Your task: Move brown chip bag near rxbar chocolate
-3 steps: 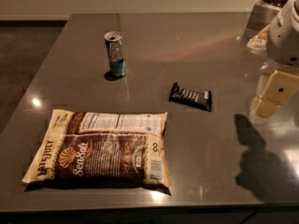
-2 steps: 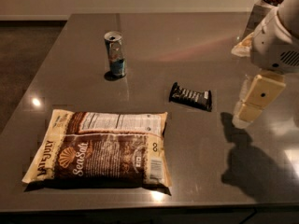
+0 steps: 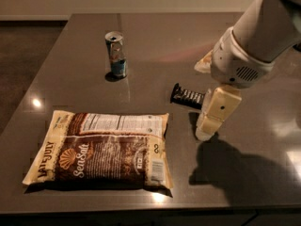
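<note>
The brown chip bag point(image 3: 99, 150) lies flat at the front left of the grey table, with a shell logo, "Sea Salt" script and "Late July" on its left edge. The rxbar chocolate point(image 3: 186, 96) is a small black bar lying right of centre, its right end hidden behind my arm. My gripper point(image 3: 209, 123) hangs from the white arm at the right, just right of the bag's top right corner and in front of the bar, above the table.
A slim blue-silver drink can point(image 3: 116, 54) stands upright behind the bag. A tan finger of my gripper peeks out behind the arm at the right. The grey table point(image 3: 70, 84) ends at a front edge just below the bag.
My arm and gripper have moved left and forward across the table, from the right edge to beside the rxbar, now covering its right end. The bag, bar and can have not moved.
</note>
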`<state>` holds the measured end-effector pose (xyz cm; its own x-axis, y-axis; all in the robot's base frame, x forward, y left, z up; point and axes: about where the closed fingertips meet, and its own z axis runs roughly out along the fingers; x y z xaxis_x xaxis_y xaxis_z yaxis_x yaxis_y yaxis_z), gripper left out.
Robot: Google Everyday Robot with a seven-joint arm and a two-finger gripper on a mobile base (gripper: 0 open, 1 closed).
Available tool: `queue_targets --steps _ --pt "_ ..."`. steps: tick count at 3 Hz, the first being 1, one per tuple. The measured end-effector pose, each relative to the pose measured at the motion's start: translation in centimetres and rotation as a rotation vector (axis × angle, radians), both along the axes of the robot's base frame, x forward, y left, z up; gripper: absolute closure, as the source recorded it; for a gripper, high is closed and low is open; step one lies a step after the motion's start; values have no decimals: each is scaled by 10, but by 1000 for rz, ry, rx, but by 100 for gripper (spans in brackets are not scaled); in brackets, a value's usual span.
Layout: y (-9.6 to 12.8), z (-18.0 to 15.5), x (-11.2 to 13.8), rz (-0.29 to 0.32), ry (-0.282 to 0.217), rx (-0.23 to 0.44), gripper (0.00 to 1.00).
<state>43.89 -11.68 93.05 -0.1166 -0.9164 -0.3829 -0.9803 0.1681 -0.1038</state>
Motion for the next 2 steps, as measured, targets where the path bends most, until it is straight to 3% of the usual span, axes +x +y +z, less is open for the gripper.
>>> queue_targets --steps 2 --pt "73 -46 -38 159 106 40 0"
